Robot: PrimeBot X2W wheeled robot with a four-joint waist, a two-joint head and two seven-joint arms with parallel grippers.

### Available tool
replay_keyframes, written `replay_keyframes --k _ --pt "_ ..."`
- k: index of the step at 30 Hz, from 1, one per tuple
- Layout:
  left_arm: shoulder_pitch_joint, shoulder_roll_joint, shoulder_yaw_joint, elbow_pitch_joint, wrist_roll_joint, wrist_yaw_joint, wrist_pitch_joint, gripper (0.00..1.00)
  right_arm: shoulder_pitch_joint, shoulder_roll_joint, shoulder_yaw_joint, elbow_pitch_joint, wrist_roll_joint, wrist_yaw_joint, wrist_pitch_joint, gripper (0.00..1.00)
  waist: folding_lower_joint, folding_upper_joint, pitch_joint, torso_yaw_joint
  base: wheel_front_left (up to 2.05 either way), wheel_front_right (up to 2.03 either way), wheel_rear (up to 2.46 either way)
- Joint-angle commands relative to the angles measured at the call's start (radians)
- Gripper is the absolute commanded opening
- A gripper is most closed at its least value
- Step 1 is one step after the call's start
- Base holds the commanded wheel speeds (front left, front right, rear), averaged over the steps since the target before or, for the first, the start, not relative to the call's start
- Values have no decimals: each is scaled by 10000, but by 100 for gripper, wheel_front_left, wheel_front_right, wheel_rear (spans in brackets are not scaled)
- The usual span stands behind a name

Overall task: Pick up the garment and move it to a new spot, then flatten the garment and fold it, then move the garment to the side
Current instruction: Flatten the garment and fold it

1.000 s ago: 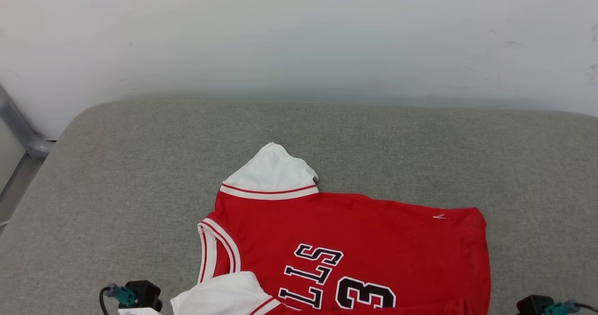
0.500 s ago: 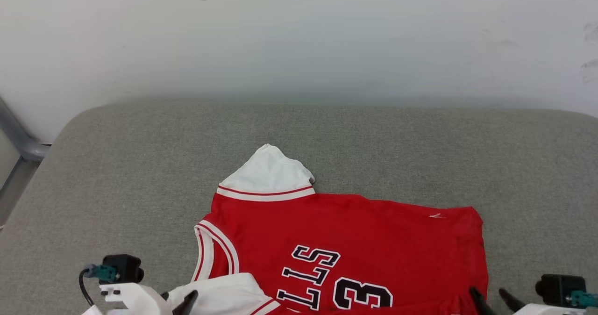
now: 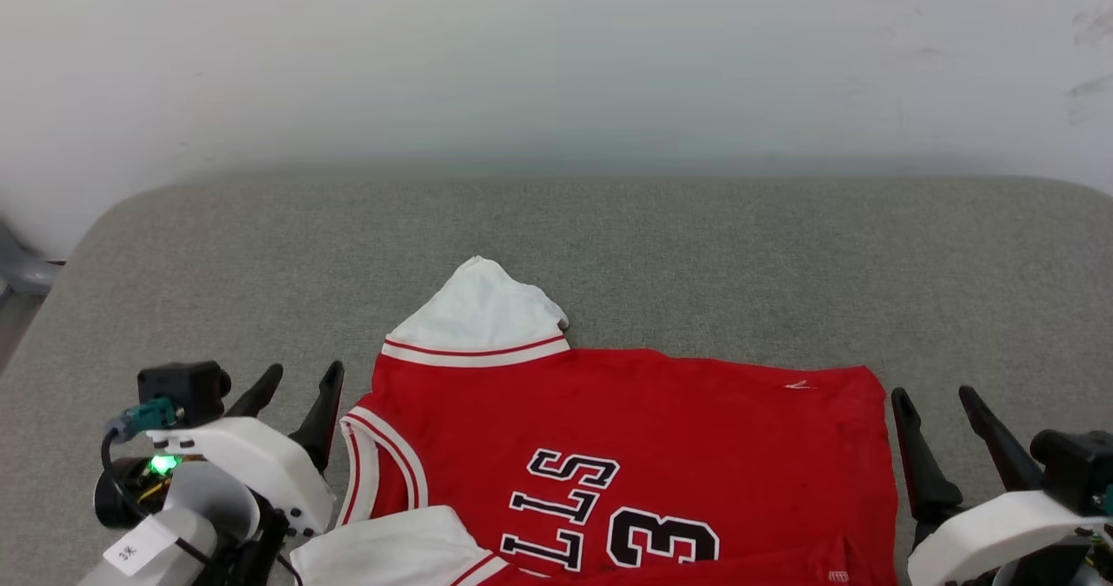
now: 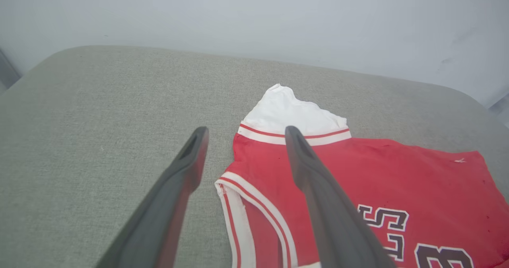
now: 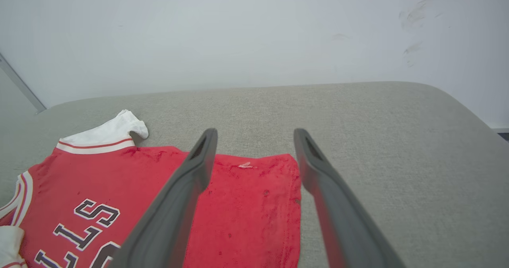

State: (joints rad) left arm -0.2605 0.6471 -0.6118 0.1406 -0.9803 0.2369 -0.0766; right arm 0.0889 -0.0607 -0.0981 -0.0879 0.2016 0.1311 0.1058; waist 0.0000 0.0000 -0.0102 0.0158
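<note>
Both hands have risen into the head view since 1 second ago, and the camera has tipped a little. Our left hand point(image 3: 301, 379) hangs just beside the collar end of the jersey point(image 3: 626, 429) and our right hand point(image 3: 932, 399) just beside its hem. Both have fingers apart and hold nothing. The jersey lies chest up, its 3 showing, on the gray cushion point(image 3: 696, 247). It is mostly smooth, so we judge it moved and flattened. The near white sleeve point(image 3: 391, 544) rests over the front. The rest of the folding and the move aside remain. We see nothing in the way; a pale wall point(image 3: 556, 64) stands behind.
</note>
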Motion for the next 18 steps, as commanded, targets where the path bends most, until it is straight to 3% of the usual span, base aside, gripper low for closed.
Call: replay_keyframes --k 1,11,18 --pt "-359 -92 27 79 72 -100 -63 100 -215 59 33 -251 -97 -9 -44 100 0 0 317 -191 0 0 0" --pt "-2690 46 10 942 197 -1161 793 100 -1280 116 540 -975 -349 -9 -108 100 0 0 2065 -1010 0 0 0" --pt "-4646 113 -122 2160 -288 -2304 2519 100 -1836 117 800 -818 -267 -9 -341 100 0 0 2984 -1541 0 0 0"
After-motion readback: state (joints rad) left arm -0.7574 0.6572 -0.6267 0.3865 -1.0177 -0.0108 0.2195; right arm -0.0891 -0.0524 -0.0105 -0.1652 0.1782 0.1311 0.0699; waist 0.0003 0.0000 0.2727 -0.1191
